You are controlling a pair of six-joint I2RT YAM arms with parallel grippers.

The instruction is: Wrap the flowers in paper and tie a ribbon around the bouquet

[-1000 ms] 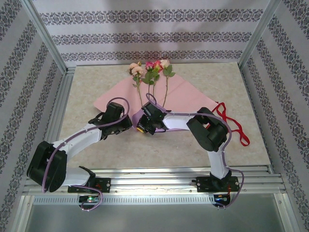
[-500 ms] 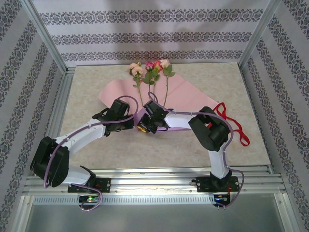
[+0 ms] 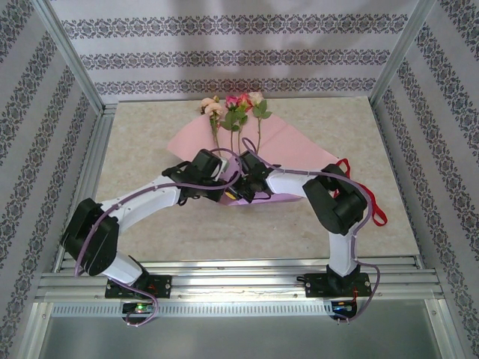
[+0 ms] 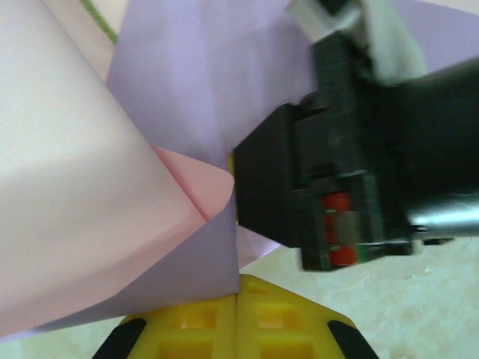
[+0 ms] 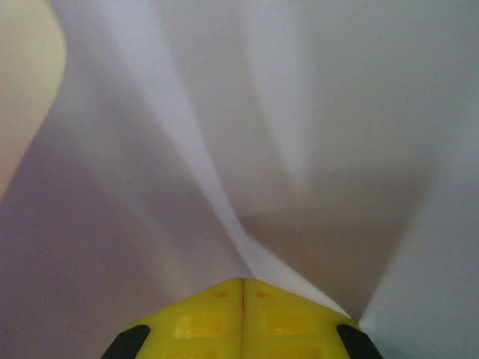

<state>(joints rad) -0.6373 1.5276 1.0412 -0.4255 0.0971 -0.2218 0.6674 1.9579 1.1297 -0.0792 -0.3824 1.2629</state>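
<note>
Nothing can be read: no text, label, brand, number or sign stands on the paper or wallpaper.

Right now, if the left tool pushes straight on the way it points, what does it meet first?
The paper: its folded purple-and-pink layers sit right at the shut left tool tips, seemingly pinched there. Beyond, the right arm's black housing lies just right of that line; depth unclear.

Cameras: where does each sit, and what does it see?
Top external: high behind the bases, looking down on table, flowers, left arm, right arm.
Left wrist: on the left arm, facing the paper, its yellow fingers, the right arm.
Right wrist: close against the paper, own fingers below.
Both wrist views share the paper.
</note>
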